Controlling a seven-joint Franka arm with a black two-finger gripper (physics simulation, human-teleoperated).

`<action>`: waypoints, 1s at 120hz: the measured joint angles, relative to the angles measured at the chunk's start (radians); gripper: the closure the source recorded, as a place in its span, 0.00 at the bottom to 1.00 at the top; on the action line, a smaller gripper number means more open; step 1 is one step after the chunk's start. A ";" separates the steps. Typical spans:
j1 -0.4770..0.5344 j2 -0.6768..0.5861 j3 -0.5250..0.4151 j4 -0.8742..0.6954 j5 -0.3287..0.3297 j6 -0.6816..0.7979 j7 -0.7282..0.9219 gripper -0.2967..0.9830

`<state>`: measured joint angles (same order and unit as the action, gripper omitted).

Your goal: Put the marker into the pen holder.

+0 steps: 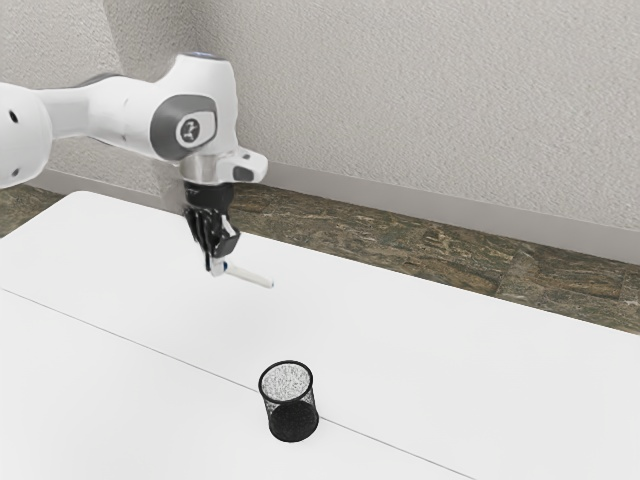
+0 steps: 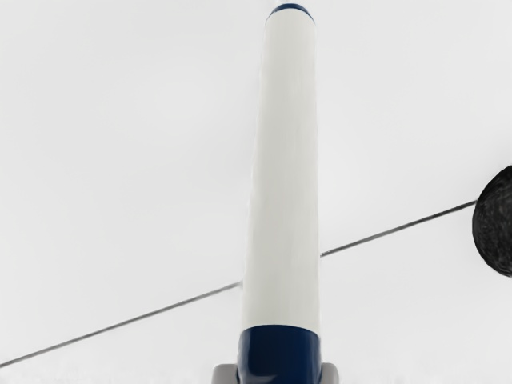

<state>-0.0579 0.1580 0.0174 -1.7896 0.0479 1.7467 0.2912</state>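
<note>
My gripper [image 1: 217,265] is shut on the marker [image 1: 249,276], holding it by its blue-banded end above the white table. The white barrel sticks out toward the exterior view's right, nearly level and tilted slightly down. In the wrist view the marker [image 2: 284,176] extends away from the hand, its dark blue band between two grey fingertips. The black mesh pen holder [image 1: 291,402] stands upright on the table, apart from the marker and lower than it. Part of the pen holder [image 2: 496,222] is cut off at the wrist view's edge.
A thin dark seam runs across the white table [image 1: 420,340], passing by the pen holder. Beyond the table's far edge lie a brown stone-patterned floor [image 1: 400,245] and a pale textured wall [image 1: 430,100].
</note>
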 joint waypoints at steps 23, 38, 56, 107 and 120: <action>-0.114 -0.026 0.000 0.001 -0.048 -0.140 -0.011 0.85; -0.170 -0.030 -0.001 0.001 -0.066 -0.215 -0.026 0.85; -0.204 -0.034 0.000 0.001 -0.079 -0.311 -0.054 0.85; -0.311 -0.068 -0.002 -0.011 -0.104 -0.484 -0.123 0.85; -0.317 -0.054 -0.003 -0.014 -0.109 -0.496 -0.137 0.85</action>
<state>-0.3749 0.1042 0.0145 -1.8037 -0.0611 1.2508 0.1544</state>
